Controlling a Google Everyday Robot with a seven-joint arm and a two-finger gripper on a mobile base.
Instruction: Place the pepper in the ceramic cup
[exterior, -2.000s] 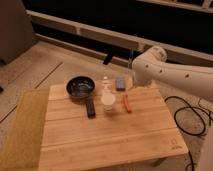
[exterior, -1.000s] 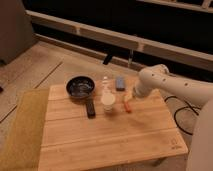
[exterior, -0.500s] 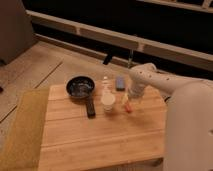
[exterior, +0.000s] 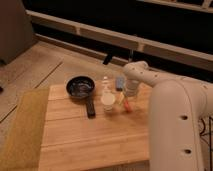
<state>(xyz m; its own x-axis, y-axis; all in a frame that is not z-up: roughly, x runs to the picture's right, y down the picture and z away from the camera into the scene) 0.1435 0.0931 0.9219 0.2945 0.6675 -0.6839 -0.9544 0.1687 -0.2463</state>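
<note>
The pepper [exterior: 127, 104] is a slim red-orange piece lying on the wooden table [exterior: 95, 140], just right of the ceramic cup [exterior: 108, 103]. The cup is small, white and upright, near the table's middle back. My gripper [exterior: 128, 93] points down from the white arm [exterior: 170, 110] and hangs right above the pepper, close to the cup's right side. The arm hides part of the gripper, and I cannot see whether it touches the pepper.
A black round pan [exterior: 80, 86] with its handle [exterior: 90, 108] toward the front sits left of the cup. A small clear bottle [exterior: 105, 85] stands behind the cup. A blue-grey block [exterior: 120, 82] lies at the back edge. A tan mat [exterior: 20, 125] lies left of the table.
The arm has swung in from the right and come down toward the table. The gripper now sits lower, over the pepper beside the cup. The objects have not moved.
</note>
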